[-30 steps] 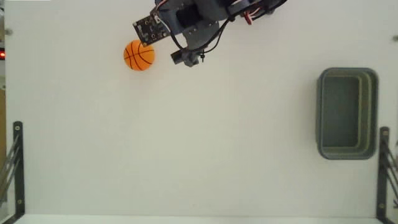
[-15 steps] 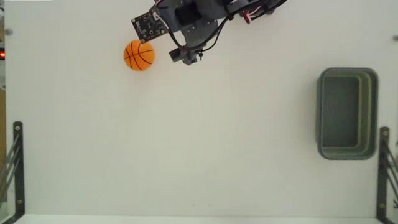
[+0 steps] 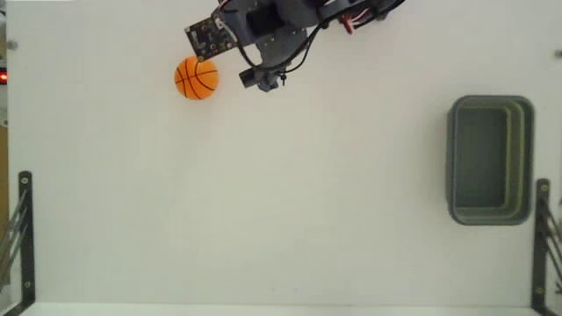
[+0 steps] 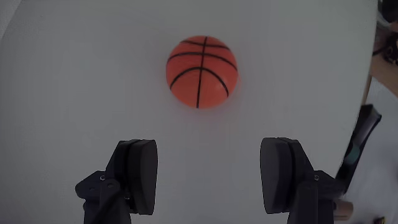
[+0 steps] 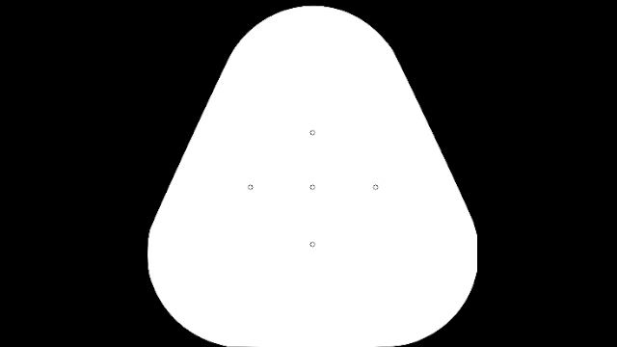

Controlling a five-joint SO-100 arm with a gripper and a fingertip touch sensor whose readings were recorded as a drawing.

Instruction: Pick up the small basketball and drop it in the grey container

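Wrist view: gripper [image 4: 208, 177] spread wide, nothing between the two dark fingers [image 4: 138, 174]. Small basketball [image 4: 201, 71] rests on the white table [image 4: 74, 93] ahead of the fingertips, clear of both, roughly centred on the gap (a shade toward the left finger). Fixed view: ball [image 3: 197, 78] at far left, just left of the arm [image 3: 263, 39]; grey container [image 3: 490, 160] well apart at the right edge, hollow bare.

Arm [image 3: 290, 22] cut off by top edge in fixed view; gripper [image 4: 211, 180] bases cropped at wrist view bottom.
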